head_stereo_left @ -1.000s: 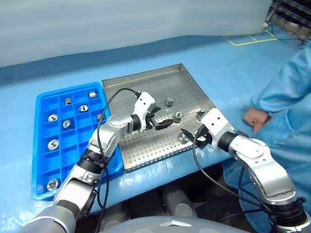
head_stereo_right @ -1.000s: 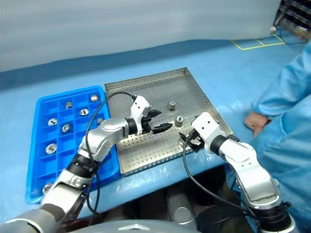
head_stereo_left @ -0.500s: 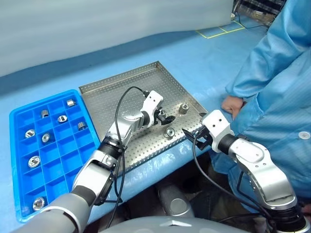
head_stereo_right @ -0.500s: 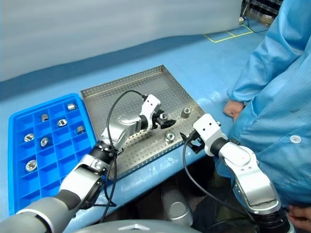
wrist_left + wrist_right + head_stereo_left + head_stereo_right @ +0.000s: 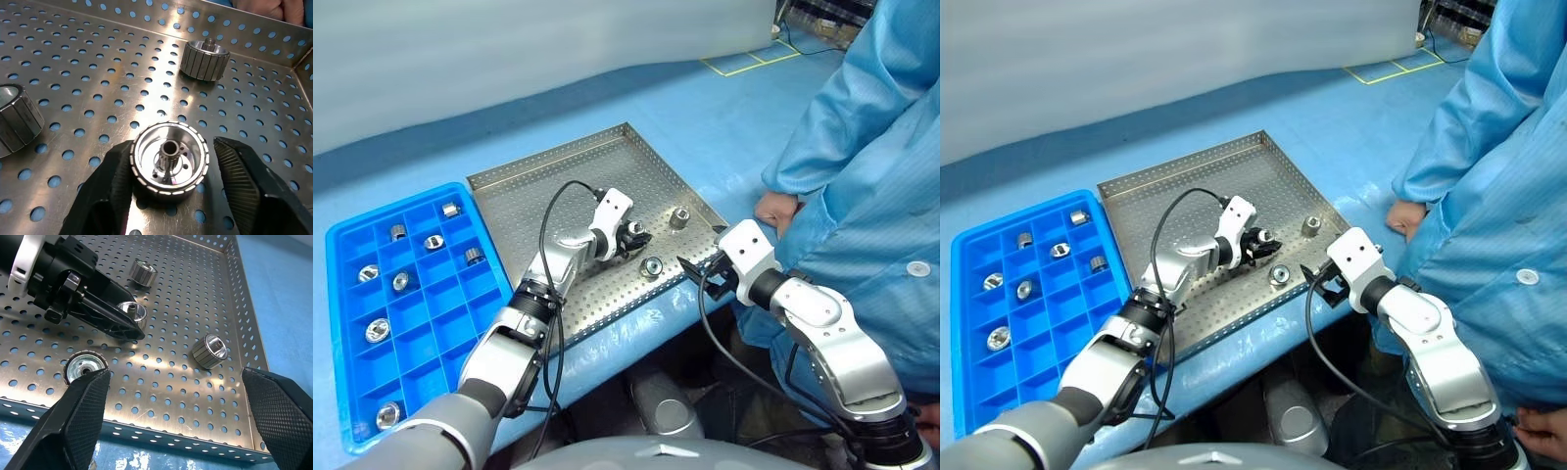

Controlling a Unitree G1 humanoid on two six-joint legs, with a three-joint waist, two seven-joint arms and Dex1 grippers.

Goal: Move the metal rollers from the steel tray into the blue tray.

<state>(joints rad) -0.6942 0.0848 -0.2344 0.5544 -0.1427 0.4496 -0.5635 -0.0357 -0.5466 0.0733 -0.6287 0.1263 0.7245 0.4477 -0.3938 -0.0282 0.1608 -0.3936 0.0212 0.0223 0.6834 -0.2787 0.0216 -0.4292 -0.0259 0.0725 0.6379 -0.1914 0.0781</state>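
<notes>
Desk under blue cover, seen from my head: the steel tray (image 5: 558,181) lies at centre, the blue tray (image 5: 342,333) just beside it at nine o'clock, several rollers already in its compartments (image 5: 378,329). My left claw (image 5: 630,235) is down on the steel tray around one of the metal rollers (image 5: 634,228); three more lie loose, among them one at five o'clock of it (image 5: 652,265), one at two o'clock (image 5: 679,216). My right claw (image 5: 697,275) hangs over the tray's near rim, fingers wide apart. A person in a blue suit stands at three o'clock, hand (image 5: 775,209) on the desk.

Left wrist view: the roller (image 5: 169,160) sits upright between my fingers (image 5: 105,191) (one presses its ribbed side, the other stands a slit away).

Right wrist view: my fingers (image 5: 80,416) spread wide, nothing between them; four rollers on the perforated floor (image 5: 210,350).
</notes>
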